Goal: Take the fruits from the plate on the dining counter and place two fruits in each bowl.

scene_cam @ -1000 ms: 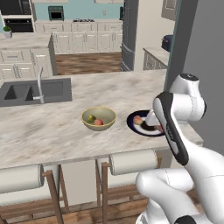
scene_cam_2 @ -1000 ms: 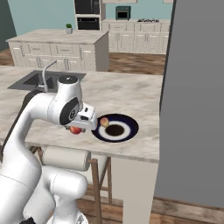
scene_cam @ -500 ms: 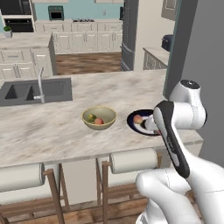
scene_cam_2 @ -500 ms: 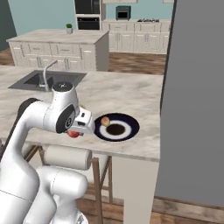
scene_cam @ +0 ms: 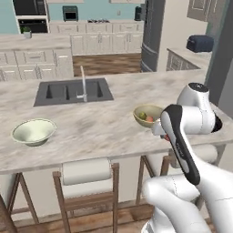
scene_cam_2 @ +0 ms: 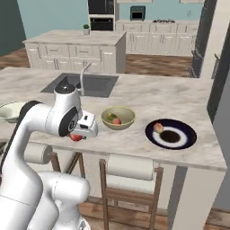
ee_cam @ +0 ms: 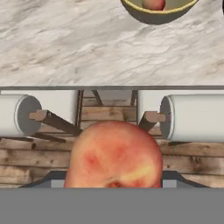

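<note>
My gripper (scene_cam_2: 78, 135) is shut on a reddish-orange fruit (scene_cam_2: 76, 138), just off the front edge of the dining counter (scene_cam_2: 148, 96) and left of the tan bowl (scene_cam_2: 118, 117). In the hand view this fruit (ee_cam: 114, 155) looms large and hides the fingertips. The tan bowl holds a green fruit (scene_cam_2: 111, 116) and a red fruit (scene_cam_2: 117, 121); both also lie in the tan bowl (scene_cam: 148, 116) in the left base view. One reddish fruit (scene_cam_2: 158, 127) sits on the navy plate (scene_cam_2: 171, 133). The pale bowl (scene_cam: 34, 131) stands far left, with nothing in it.
A dark sink (scene_cam: 73, 91) with a faucet (scene_cam: 83, 84) is set in the counter behind the bowls. Padded stools (scene_cam_2: 130, 167) stand under the counter's front edge, right below the held fruit. A white kitchen island (scene_cam_2: 74, 49) lies beyond.
The whole picture has shifted right as the base drove left, bringing the pale bowl into view. The arm has carried the held fruit from beside the plate to left of the tan bowl.
</note>
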